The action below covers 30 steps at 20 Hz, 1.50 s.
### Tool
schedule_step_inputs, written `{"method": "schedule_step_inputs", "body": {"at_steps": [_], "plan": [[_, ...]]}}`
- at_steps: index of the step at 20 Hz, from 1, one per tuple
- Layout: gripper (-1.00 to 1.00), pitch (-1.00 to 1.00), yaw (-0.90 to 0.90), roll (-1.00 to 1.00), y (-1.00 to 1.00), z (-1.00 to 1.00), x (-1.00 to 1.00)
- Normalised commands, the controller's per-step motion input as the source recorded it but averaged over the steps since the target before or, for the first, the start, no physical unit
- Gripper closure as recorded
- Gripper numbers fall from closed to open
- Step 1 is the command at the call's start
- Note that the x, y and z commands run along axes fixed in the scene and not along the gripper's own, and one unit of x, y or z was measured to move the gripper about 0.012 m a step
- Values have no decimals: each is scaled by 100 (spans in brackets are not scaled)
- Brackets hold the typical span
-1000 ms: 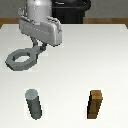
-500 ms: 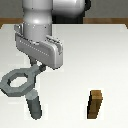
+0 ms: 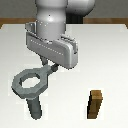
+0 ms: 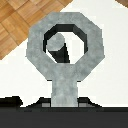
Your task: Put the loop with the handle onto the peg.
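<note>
Now the loop [image 3: 31,82] hangs level above the peg [image 3: 35,106], held out by its stubby handle from the gripper [image 3: 51,66]. In the wrist view the peg's top [image 4: 56,42] shows inside the hole but off-centre, close to one inner edge, so the loop [image 4: 64,47] is over the peg and not yet down on it, by my reading. The fingers are clamped on the handle's end; the handle runs straight into the dark gripper body and the loop sits steady.

The loop looks a stiff, flat, one-piece thing, likely light, and it will not flex if its rim catches the peg's top. The handle is the only sensible hold, since it leaves the hole free. With that grip far from the hole, any tilt at the wrist would swing the hole sideways.

Room is generous: the white table [image 3: 110,55] lies bare around the peg, and the brown block [image 3: 95,104] stands well apart from it, toward the exterior view's right. The tight spot is the hole against the peg.
</note>
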Motion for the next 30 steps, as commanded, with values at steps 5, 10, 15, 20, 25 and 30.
{"method": "schedule_step_inputs", "body": {"at_steps": [5,10,15,20,25,30], "plan": [[100,0,0,0,-20,0,40],[100,0,0,0,0,0,40],[100,0,0,0,0,-60,20],[100,0,0,0,0,0,-20],[-100,0,0,0,0,-80,0],[-100,0,0,0,0,0,0]]}}
